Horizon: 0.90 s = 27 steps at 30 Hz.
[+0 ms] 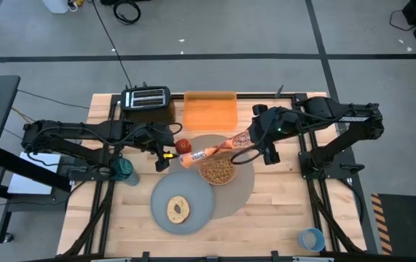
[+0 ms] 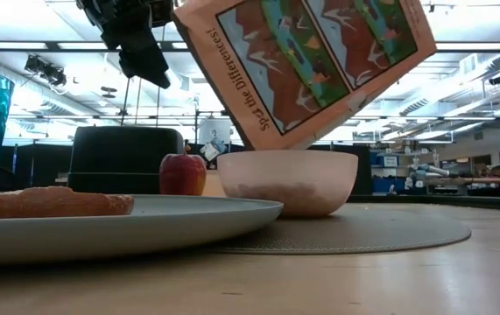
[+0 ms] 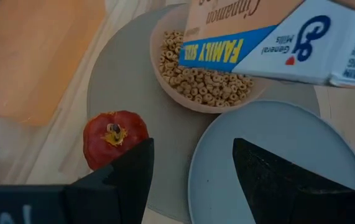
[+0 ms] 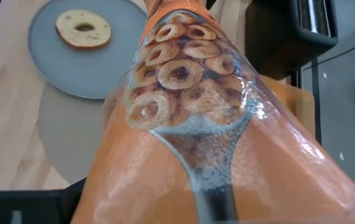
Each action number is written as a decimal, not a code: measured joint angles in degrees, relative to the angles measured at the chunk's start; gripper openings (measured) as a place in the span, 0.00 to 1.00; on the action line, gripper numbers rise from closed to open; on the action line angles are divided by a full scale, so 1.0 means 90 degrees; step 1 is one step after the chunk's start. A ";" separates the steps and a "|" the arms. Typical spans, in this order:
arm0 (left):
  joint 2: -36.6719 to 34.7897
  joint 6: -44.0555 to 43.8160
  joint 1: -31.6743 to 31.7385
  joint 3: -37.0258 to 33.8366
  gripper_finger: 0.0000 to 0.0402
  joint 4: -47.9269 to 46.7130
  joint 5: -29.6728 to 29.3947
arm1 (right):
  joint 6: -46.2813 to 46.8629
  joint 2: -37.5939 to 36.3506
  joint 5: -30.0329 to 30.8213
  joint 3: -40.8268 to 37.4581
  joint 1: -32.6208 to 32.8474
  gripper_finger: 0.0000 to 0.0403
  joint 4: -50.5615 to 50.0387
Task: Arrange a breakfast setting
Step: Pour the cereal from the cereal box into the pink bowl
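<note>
My right gripper (image 1: 257, 140) is shut on an orange cereal box (image 1: 215, 153), tilted above the pale pink bowl (image 1: 218, 173), which holds cereal rings (image 3: 205, 81). The bowl stands on the round taupe mat (image 1: 240, 191). The bagel (image 1: 178, 210) lies on the grey plate (image 1: 193, 191), which overlaps the mat's near left part. The red apple (image 1: 183, 146) sits at the mat's far left edge. My left gripper (image 1: 162, 156) is open and empty, just left of the apple; its fingers (image 3: 133, 174) frame the mat and the plate's edge. The small blue cup (image 1: 311, 239) stands near the front right corner. No spoon shows. My right gripper holds the cereal box by its raised right end (image 1: 245, 140), coming from the table's right. The box fills the right wrist view (image 4: 189, 124) and hides the fingers. It is lifted clear and slants down to the left, its low end (image 2: 263, 140) over the bowl.
A black toaster (image 1: 147, 102) and an orange tray (image 1: 210, 110) stand at the table's far edge. A teal glass (image 1: 125, 171) stands left of the plate, under my left arm. Bare wood shows at the front right around the blue cup.
</note>
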 joint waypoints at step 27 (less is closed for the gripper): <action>0.0000 0.0066 0.0000 0.0000 0.56 0.0007 0.0000 | 0.0287 0.0007 -0.0495 0.0002 0.0087 0.59 -0.0002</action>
